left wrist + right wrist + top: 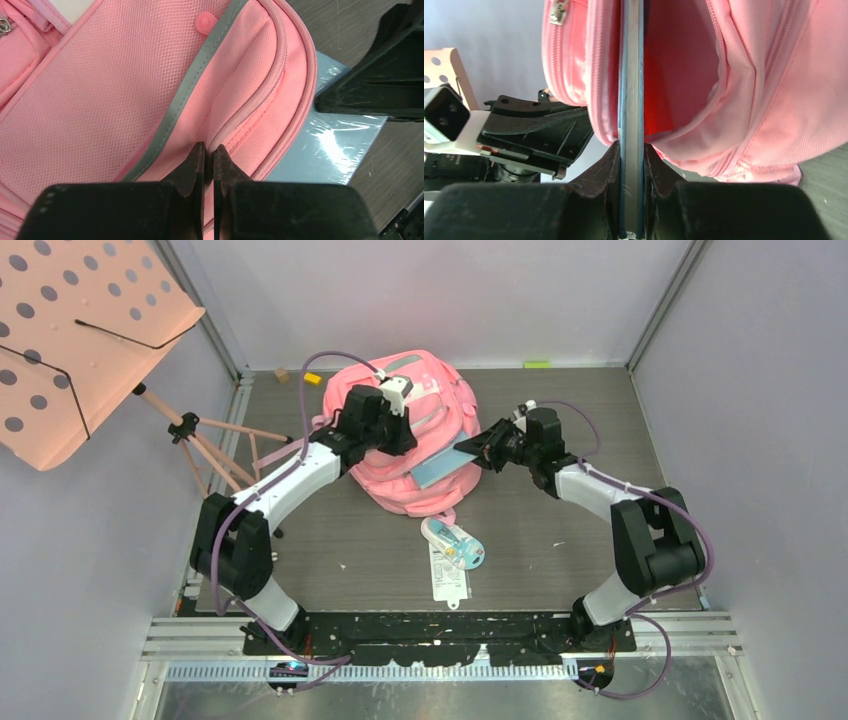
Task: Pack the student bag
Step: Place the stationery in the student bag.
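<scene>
Book [631,75] clamped in right gripper [631,150], long axis toward eight o'clock into student bag [749,100]; left gripper [210,150] pinching its rim.

Both arms bend inward. The left gripper [209,152], jaws nearly touching, pinches the pink fabric backpack [100,100]; the right gripper [631,150] clamps a flat blue book [631,75].

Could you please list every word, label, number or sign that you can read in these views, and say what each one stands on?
No text can be read in any view.
White packet lying near the bag: it carries print, but too small to read.
Student bag: no lettering shows on the fabric in view.
Blue book: its glossy cover shows no print.
</scene>
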Controlling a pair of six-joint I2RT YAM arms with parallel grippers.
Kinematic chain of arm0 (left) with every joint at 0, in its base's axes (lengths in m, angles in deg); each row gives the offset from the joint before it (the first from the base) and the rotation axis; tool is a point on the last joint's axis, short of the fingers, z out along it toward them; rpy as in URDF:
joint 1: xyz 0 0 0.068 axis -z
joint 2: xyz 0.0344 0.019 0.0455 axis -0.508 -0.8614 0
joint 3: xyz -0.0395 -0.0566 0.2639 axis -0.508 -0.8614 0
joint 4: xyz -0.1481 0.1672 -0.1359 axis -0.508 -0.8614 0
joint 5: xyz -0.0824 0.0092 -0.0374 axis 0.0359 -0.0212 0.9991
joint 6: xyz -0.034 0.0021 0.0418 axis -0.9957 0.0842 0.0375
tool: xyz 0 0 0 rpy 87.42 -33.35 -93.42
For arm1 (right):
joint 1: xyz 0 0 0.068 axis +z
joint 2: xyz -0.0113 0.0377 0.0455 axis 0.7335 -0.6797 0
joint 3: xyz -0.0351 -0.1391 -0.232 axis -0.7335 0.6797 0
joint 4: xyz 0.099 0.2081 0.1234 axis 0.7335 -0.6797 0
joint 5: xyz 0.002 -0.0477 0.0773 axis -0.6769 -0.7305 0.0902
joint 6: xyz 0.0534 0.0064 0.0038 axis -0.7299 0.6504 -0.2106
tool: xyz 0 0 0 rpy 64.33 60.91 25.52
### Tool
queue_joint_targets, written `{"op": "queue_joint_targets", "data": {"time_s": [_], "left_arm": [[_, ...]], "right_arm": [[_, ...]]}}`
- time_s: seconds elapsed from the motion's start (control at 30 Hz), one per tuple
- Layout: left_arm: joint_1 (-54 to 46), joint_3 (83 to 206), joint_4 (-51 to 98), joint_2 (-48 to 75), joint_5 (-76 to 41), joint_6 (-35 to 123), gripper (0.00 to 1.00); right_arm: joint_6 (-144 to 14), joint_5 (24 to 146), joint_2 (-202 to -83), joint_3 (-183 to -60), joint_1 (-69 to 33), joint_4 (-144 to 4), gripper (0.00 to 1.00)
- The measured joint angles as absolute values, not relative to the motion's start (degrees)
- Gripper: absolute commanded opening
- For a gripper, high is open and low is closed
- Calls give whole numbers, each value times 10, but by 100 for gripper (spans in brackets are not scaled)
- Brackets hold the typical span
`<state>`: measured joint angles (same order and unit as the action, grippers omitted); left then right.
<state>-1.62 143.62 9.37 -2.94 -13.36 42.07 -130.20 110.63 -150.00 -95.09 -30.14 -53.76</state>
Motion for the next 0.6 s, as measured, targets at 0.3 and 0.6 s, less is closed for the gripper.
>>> {"op": "queue_joint_targets", "data": {"time_s": [0.3, 0.6], "left_arm": [[-27, 1436, 92, -29, -108, 418, 0], [-23, 1448, 52, -26, -118, 400, 0]], "right_arm": [[-1241, 1110, -1606, -1005, -291, -476, 51], [-1145, 977, -1565, -983, -293, -536, 84]]}}
